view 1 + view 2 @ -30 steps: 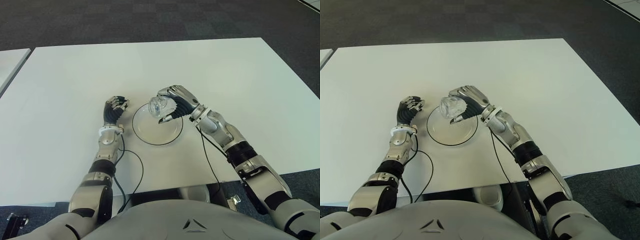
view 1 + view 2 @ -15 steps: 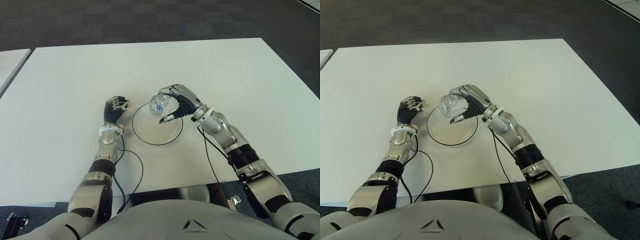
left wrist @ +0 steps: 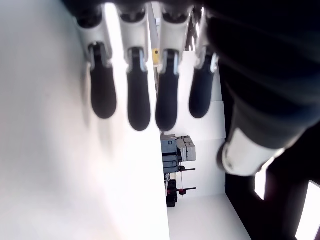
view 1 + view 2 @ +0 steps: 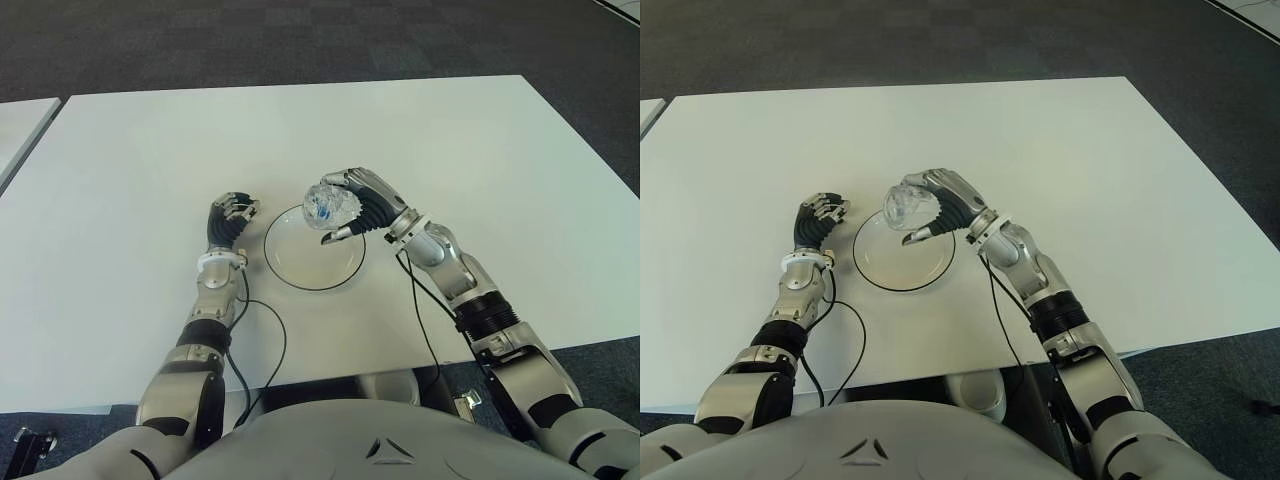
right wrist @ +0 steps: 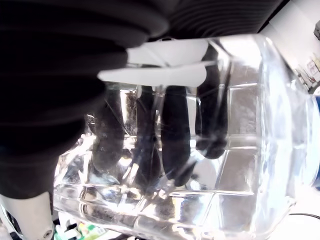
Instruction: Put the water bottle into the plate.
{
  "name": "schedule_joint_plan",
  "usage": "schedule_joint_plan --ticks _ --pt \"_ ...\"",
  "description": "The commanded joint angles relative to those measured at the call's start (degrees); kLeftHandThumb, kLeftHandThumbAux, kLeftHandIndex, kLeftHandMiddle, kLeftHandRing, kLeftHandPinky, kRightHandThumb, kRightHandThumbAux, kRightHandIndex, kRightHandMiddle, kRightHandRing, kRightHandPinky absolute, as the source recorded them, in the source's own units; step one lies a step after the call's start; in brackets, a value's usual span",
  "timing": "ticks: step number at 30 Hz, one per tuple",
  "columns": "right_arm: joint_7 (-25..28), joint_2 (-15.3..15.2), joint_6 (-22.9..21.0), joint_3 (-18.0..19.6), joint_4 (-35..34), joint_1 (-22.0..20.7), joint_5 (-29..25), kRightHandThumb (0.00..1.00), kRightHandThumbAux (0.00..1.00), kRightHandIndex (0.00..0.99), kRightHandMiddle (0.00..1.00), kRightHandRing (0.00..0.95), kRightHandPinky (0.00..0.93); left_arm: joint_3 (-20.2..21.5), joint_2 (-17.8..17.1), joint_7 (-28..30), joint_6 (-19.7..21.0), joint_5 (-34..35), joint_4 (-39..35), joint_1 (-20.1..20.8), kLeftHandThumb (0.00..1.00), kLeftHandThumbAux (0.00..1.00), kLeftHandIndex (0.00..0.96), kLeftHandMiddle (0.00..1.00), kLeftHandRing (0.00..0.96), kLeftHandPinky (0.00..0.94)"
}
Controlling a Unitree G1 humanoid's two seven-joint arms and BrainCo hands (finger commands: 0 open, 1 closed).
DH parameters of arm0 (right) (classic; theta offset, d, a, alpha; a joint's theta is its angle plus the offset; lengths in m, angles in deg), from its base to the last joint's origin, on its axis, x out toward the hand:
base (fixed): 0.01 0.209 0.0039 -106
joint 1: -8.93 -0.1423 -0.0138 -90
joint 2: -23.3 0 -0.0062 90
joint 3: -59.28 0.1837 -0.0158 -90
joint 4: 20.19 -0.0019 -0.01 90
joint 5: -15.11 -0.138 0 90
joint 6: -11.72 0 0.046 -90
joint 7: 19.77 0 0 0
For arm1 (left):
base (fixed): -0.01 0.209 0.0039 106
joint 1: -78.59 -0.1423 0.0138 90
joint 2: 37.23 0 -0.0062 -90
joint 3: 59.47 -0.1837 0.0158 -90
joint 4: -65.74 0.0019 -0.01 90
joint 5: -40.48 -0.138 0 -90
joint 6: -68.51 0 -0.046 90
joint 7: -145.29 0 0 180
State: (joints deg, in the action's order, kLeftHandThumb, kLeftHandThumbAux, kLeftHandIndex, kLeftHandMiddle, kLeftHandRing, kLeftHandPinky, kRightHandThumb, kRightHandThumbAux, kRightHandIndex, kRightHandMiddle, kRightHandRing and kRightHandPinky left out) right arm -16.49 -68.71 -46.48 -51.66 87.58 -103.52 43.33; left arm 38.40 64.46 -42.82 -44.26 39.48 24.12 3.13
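Robot's right hand (image 4: 362, 203) grips a clear water bottle (image 4: 326, 204), held in air over far rim of the plate (image 4: 300, 270) on white table (image 4: 130, 170). Bottle's long axis is tipped, blue cap away from camera. Left hand (image 4: 229, 220) idle just left of plate, fingers relaxed, empty. No readable label.

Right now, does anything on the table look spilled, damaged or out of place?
Nothing stands out. The right hand grips the clear water bottle, tipped on its side, over the far rim of the plate; no liquid shows on the white table. The left hand shows beside the plate, on its left.
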Motion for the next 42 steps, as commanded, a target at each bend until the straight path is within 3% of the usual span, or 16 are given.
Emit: schedule_joint_plan --ticks 1,7,17,23,30,35,42 --pt "0.6 0.5 2.1 0.1 2.1 -0.8 -1.2 0.241 0.727 0.175 0.181 0.199 0.250 -0.4 0.5 0.5 4.5 0.0 4.4 -2.9 0.698 0.726 0.418 0.455 0.474 0.492" --pt "2.9 0.6 2.7 -1.4 6.4 -2.3 -0.4 0.184 0.718 0.142 0.135 0.151 0.215 -0.2 0.2 0.6 4.2 0.2 5.7 -2.4 0.695 0.727 0.417 0.453 0.473 0.490" --pt "10.9 -0.1 0.5 -3.9 7.6 -3.7 -0.1 0.208 0.742 0.123 0.123 0.130 0.193 -0.2 0.4 -0.1 2.8 0.0 5.5 -2.9 0.696 0.726 0.417 0.449 0.463 0.478" --pt "13.0 0.1 -1.3 -4.2 7.1 -3.7 0.5 0.222 0.745 0.117 0.117 0.127 0.191 -0.1 0.4 -0.1 2.4 0.0 5.6 -2.9 0.698 0.725 0.417 0.447 0.458 0.476" --pt "10.1 1.7 -2.8 -5.8 9.5 -4.1 4.5 0.249 0.727 0.086 0.088 0.106 0.176 -0.2 0.3 0.0 1.3 -0.1 5.5 -3.1 0.698 0.725 0.418 0.438 0.452 0.468" --pt "6.7 2.1 -2.5 -7.3 11.9 -5.1 8.3 0.236 0.690 0.026 0.025 0.037 0.046 -0.1 0.3 0.3 1.3 0.2 5.3 -3.2 0.696 0.725 0.417 0.438 0.453 0.470" --pt "2.0 1.8 -1.0 -9.0 13.7 -6.2 12.1 0.222 0.623 0.002 0.002 0.003 0.003 0.2 0.4 0.6 0.6 0.6 5.2 -3.4 0.697 0.725 0.417 0.435 0.449 0.467"
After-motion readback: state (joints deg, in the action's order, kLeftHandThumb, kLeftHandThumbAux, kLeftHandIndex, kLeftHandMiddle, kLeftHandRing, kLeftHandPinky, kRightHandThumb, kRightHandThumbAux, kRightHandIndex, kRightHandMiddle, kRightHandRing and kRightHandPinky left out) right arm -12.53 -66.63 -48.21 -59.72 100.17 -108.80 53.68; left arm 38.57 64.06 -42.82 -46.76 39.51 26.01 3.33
